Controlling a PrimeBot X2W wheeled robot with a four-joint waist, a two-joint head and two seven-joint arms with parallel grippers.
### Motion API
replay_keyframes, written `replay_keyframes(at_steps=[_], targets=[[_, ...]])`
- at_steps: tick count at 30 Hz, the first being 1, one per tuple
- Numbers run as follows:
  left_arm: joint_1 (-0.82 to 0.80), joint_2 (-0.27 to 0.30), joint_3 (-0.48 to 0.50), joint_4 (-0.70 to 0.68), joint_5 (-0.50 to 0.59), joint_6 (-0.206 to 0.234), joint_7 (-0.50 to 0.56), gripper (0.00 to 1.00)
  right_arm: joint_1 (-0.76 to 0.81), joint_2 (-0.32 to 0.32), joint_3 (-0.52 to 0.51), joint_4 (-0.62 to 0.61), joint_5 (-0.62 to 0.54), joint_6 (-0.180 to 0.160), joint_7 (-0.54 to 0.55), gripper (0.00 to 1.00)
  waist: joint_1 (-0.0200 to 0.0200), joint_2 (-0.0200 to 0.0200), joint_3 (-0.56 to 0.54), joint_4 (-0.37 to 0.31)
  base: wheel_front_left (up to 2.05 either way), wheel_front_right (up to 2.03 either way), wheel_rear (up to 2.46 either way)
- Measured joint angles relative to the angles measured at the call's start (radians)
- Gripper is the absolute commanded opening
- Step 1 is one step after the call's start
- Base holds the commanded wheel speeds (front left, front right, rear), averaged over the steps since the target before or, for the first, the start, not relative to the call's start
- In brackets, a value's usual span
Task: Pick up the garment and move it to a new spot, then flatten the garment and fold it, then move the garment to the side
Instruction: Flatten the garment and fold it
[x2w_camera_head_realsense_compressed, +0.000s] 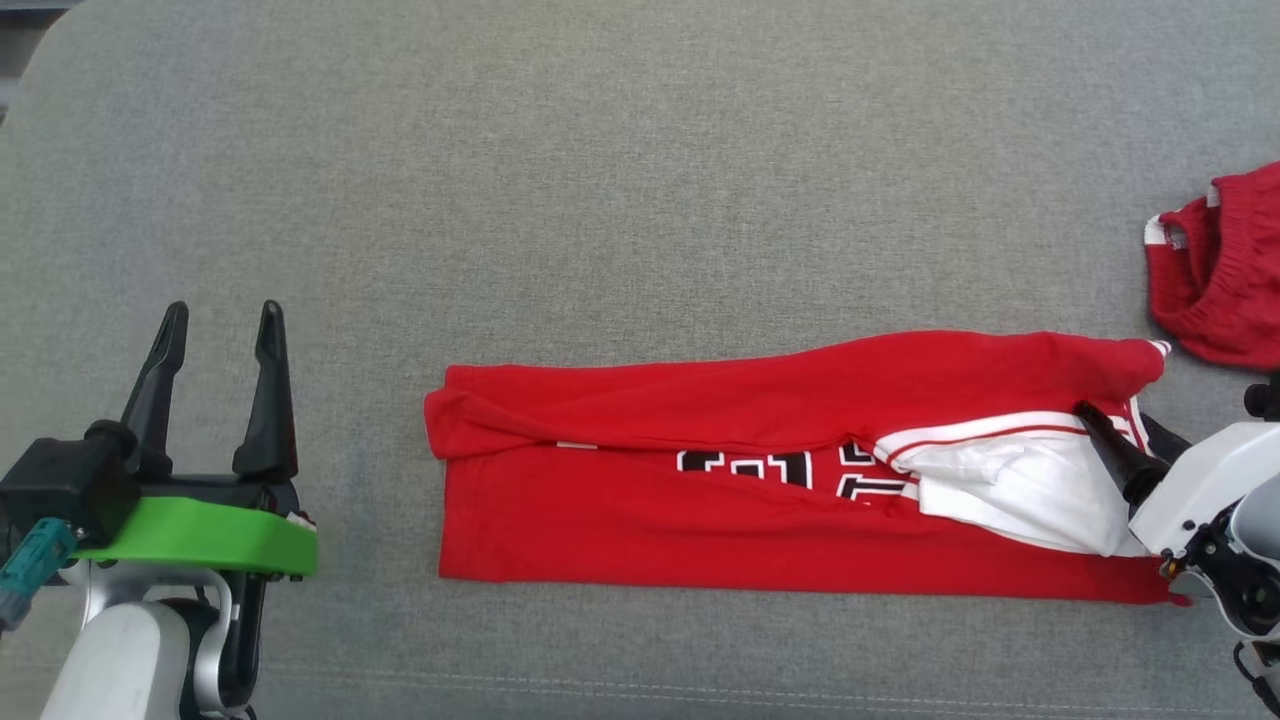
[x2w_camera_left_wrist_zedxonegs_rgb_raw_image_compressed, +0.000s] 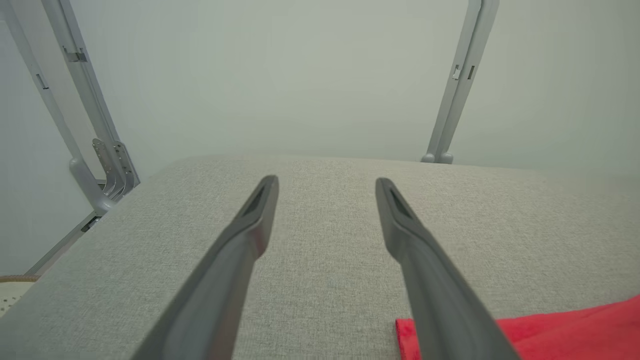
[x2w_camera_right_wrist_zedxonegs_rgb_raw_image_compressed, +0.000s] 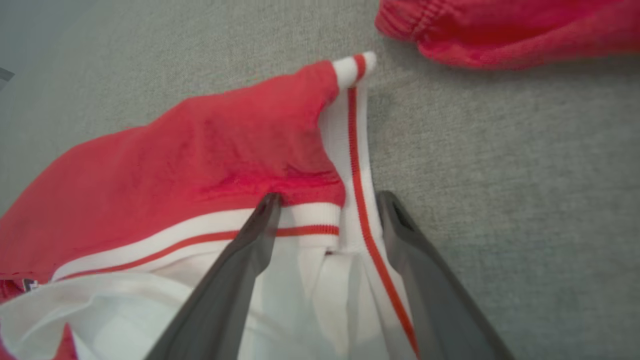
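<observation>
While the left end effector (x2w_camera_head_realsense_compressed: 222, 315) hangs over bare grey cloth at the lower left of the head view, its two dark fingers spread wide and holding nothing, the garment (x2w_camera_head_realsense_compressed: 700, 520) lies well apart from it in the middle of the bench (x2w_camera_head_realsense_compressed: 600, 200). The garment is a long red band folded lengthwise, with black-and-white lettering half hidden under the upper flap and a white lining showing at its right end. At that right end sits the right end effector (x2w_camera_head_realsense_compressed: 1115, 420), fingers apart, over the white striped trim. A second red garment (x2w_camera_head_realsense_compressed: 1220, 270) lies crumpled near the bench's right edge, just beyond the folded one. From the left wrist view, the left end effector (x2w_camera_left_wrist_zedxonegs_rgb_raw_image_compressed: 326, 182) points across the empty bench (x2w_camera_left_wrist_zedxonegs_rgb_raw_image_compressed: 325, 260) toward a pale wall (x2w_camera_left_wrist_zedxonegs_rgb_raw_image_compressed: 280, 75) and metal frame posts (x2w_camera_left_wrist_zedxonegs_rgb_raw_image_compressed: 460, 80), with a corner of the garment (x2w_camera_left_wrist_zedxonegs_rgb_raw_image_compressed: 565, 330) at the lower right. From the right wrist view, the right end effector (x2w_camera_right_wrist_zedxonegs_rgb_raw_image_compressed: 330, 197) straddles the garment (x2w_camera_right_wrist_zedxonegs_rgb_raw_image_compressed: 225, 145) at its white, red-striped trim, fingers spread to either side and not pinching it. Whether the tips touch the cloth cannot be told. The second red garment (x2w_camera_right_wrist_zedxonegs_rgb_raw_image_compressed: 500, 30) lies at the top right.
</observation>
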Motion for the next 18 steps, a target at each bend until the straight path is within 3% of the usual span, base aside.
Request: replay_keyframes(at_steps=[2, 4, 5, 7, 13, 16, 18], targets=[[0.011, 0.000, 0.010, -0.006, 0.000, 0.001, 0.000, 1.00, -0.023, 0.004, 0.002, 0.018, 0.010, 0.009, 0.020, 1.00, 0.0000, -0.0001, 0.004, 0.010, 0.00, 0.00, 0.00], [0.020, -0.005, 0.011, -0.012, -0.007, 0.001, -0.003, 1.00, -0.038, 0.015, -0.002, 0.029, 0.040, 0.018, 0.035, 0.29, 0.0000, -0.0001, 0.008, 0.014, 0.00, 0.00, 0.00], [0.022, -0.011, 0.010, -0.013, -0.010, 0.001, -0.005, 1.00, -0.043, 0.021, -0.004, 0.033, 0.061, 0.030, 0.045, 0.00, 0.0000, 0.0000, 0.008, 0.015, 0.00, 0.00, 0.00], [0.022, -0.016, 0.010, -0.015, -0.011, 0.001, -0.012, 1.00, -0.049, 0.035, -0.005, 0.039, 0.111, 0.057, 0.070, 0.00, 0.0000, 0.0000, 0.005, 0.014, 0.00, 0.00, 0.00], [0.037, -0.019, 0.040, -0.016, -0.025, 0.007, -0.018, 1.00, -0.079, 0.073, -0.057, 0.037, 0.193, 0.089, 0.091, 0.00, 0.0000, 0.0000, -0.016, -0.001, 0.00, 0.00, 0.00], [0.043, -0.021, 0.030, -0.018, -0.035, 0.008, -0.022, 1.00, -0.091, 0.026, -0.106, 0.041, 0.217, 0.086, 0.107, 0.00, 0.0000, 0.0000, -0.030, -0.012, 0.00, 0.00, 0.00], [0.047, -0.022, 0.016, -0.018, -0.035, 0.008, -0.022, 1.00, -0.084, -0.031, -0.144, 0.070, 0.229, 0.067, 0.126, 0.00, 0.0000, 0.0000, -0.041, -0.018, 0.00, 0.00, 0.00]])
